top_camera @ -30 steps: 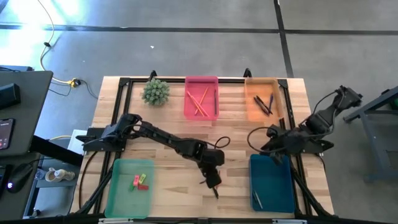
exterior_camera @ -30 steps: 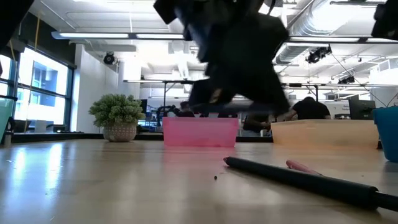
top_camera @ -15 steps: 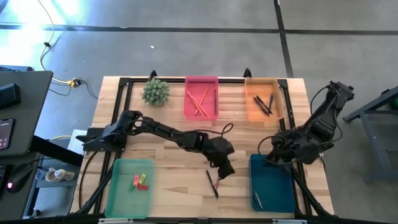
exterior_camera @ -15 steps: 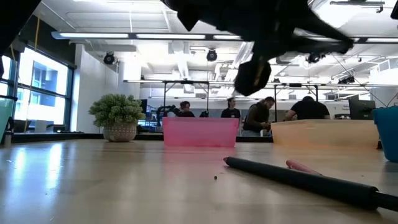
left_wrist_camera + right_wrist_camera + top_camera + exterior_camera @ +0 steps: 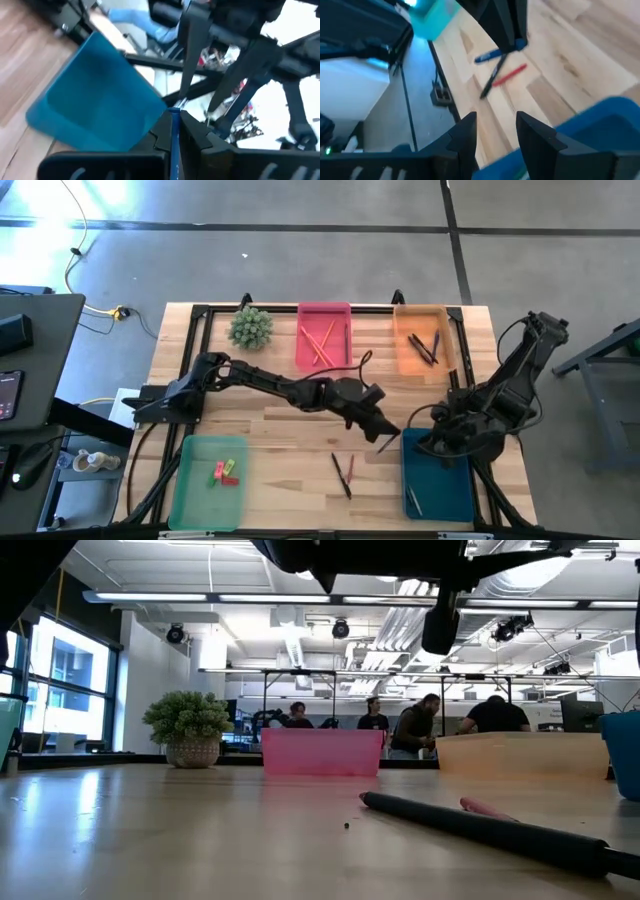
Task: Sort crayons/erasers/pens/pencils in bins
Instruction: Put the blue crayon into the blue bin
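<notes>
Beside the teal-blue bin (image 5: pixel 440 470), the left gripper (image 5: pixel 388 437) has arrived clamping seemingly a blue pen (image 5: pixel 174 145).

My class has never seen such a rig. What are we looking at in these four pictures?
A robot with two dark arms sorts stationery on a wooden table. One picture looks straight down, one sits at table height, and a camera rides on each wrist. Four bins stand on the table: pink, orange, green and teal. A small plant stands by the pink one. A black pen and a red stick lie loose. The left gripper holds a blue pen beside the teal bin. The right gripper hangs open over that bin.
</notes>
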### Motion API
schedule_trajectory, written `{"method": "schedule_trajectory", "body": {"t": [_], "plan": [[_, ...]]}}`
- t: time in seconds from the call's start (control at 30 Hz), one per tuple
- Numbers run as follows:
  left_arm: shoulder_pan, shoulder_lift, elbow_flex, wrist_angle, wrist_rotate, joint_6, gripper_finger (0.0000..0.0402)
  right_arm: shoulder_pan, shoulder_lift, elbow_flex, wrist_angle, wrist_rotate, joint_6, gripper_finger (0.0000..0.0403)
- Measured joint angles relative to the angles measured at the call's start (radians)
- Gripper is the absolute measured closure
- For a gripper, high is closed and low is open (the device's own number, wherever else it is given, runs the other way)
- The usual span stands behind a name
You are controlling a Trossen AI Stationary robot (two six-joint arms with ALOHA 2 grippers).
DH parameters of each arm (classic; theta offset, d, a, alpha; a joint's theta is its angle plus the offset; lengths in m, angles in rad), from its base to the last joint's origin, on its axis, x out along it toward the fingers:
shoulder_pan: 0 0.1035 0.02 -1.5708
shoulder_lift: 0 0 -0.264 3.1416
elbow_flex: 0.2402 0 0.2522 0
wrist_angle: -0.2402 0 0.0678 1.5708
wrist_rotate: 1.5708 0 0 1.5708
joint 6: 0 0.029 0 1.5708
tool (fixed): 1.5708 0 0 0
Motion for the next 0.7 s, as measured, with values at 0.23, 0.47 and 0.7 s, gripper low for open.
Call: {"method": "schedule_trajectory", "body": {"t": [0.23, 0.47, 0.7], "plan": [[0.008, 0.000, 0.000, 0.095, -0.059, -0.020, 0.0401, -0.001, 0.055, 0.000, 0.048, 0.155, -0.001, 0.0273], [0.008, 0.000, 0.000, 0.150, -0.125, -0.016, 0.0401, -0.005, 0.081, 0.000, 0.074, 0.260, -0.001, 0.0273], [0.008, 0.000, 0.000, 0.189, -0.156, -0.015, 0.0401, -0.042, 0.090, 0.000, 0.093, 0.325, -0.004, 0.0273]]}}
